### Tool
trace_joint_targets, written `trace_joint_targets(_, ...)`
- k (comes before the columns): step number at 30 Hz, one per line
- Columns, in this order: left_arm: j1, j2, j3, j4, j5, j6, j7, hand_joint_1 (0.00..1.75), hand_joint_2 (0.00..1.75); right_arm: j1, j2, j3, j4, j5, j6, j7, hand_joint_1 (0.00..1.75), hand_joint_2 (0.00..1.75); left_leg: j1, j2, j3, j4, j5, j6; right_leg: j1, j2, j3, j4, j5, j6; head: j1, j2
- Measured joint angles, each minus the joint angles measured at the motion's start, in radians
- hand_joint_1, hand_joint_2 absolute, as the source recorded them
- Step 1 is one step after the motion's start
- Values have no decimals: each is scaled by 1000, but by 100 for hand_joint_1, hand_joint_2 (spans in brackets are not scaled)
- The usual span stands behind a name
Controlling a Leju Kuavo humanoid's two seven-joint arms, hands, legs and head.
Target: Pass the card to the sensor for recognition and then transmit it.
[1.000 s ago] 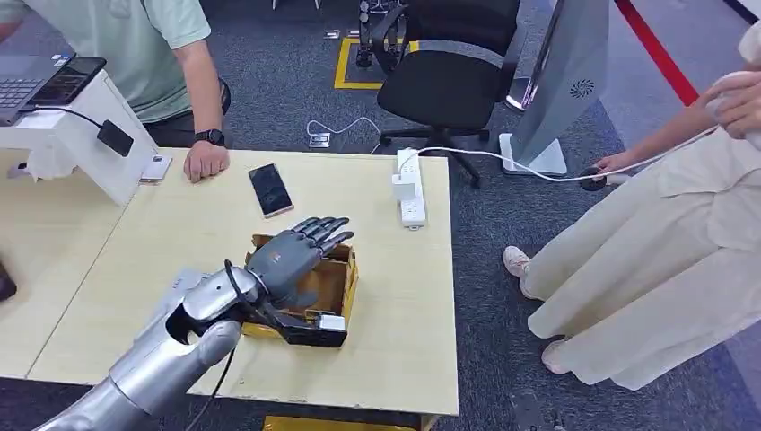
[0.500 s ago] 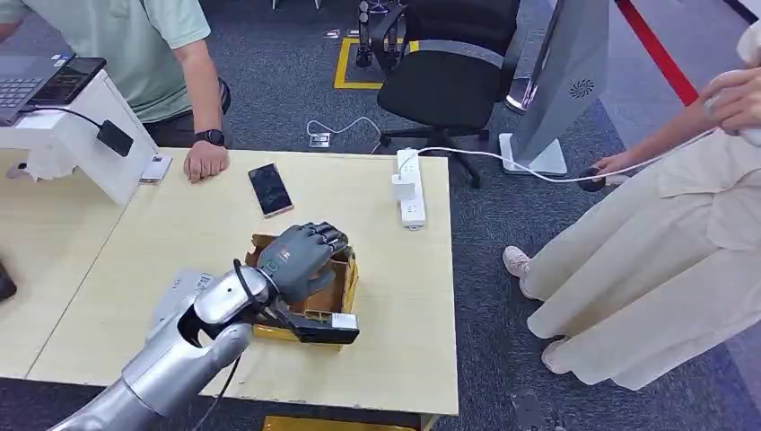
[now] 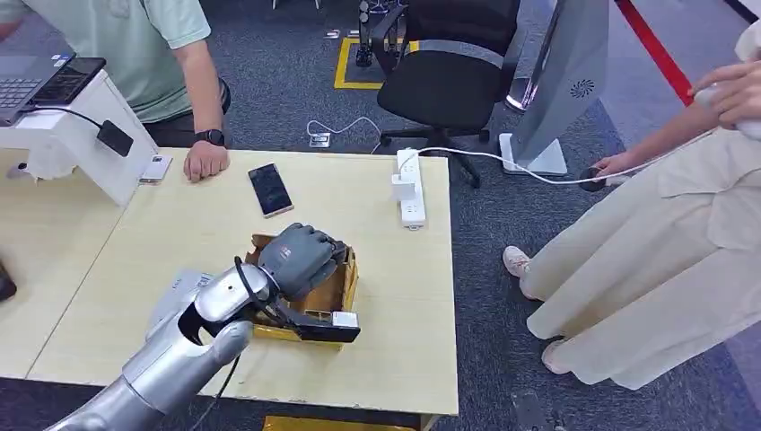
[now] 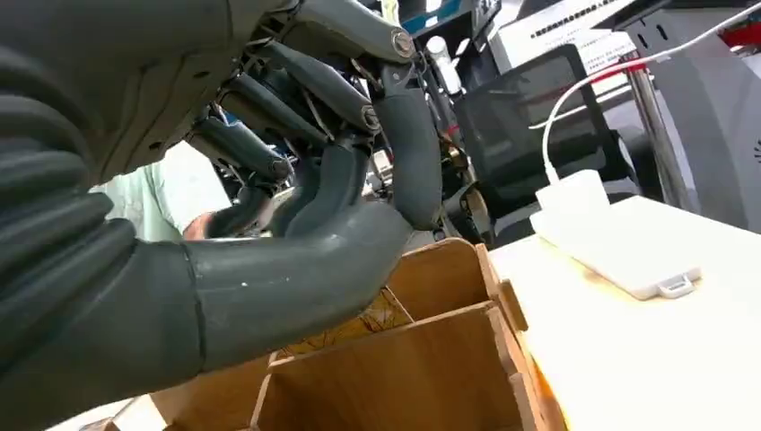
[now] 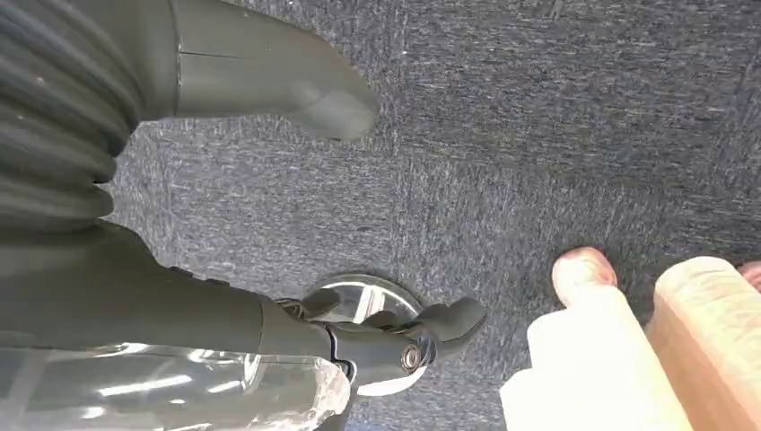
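Left hand [image 3: 301,256] now curled over wooden box [image 3: 334,289], no legible writing

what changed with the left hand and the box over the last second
The left hand rose slightly over the wooden box and its fingers, stretched out a second ago, curled in. Whether it holds a card is hidden. The box, phone, power strip and table stayed put.
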Motion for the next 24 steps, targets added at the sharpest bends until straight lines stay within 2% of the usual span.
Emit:
trace_joint_targets(17,-21,-10,-4,7,2,-8,-7,0,175,5,0,0,0,0,0,0,0,175,0,0,0,0,0,0,0,0,0,0,0,0,0,0)
trace_joint_targets(24,-24,-10,-5,10,-11,-8,10,0,175,10,0,0,1,0,0,0,0,175,0,0,0,0,0,0,0,0,0,0,0,0,0,0)
